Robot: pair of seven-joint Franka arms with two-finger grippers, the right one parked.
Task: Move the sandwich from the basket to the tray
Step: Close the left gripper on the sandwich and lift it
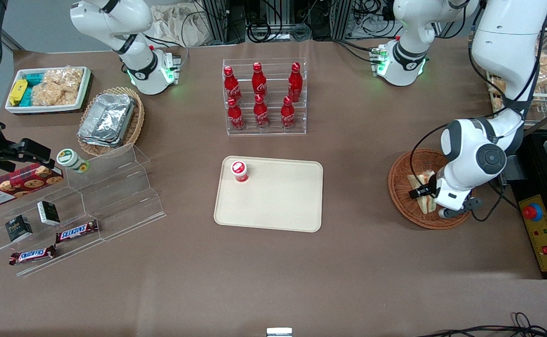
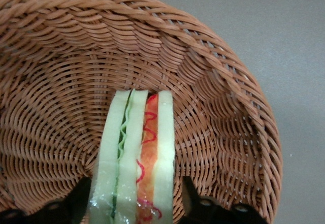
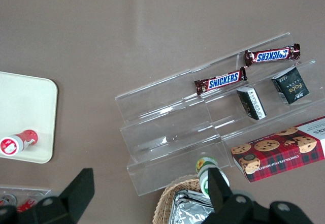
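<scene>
Sandwich on edge in basket; tray apart.

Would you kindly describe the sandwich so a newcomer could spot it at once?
Find the reddish-brown basket at the working arm's end of the table. The sandwich stands in it between the gripper's fingers: white bread with green and orange filling, the only food there.

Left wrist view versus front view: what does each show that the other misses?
Only the left wrist view shows the sandwich's filling layers, with the gripper open, one finger on each side of it. Of the two, only the front view shows the tray carrying a small red-capped cup, and the working arm above. Both show the sandwich inside the basket.
</scene>
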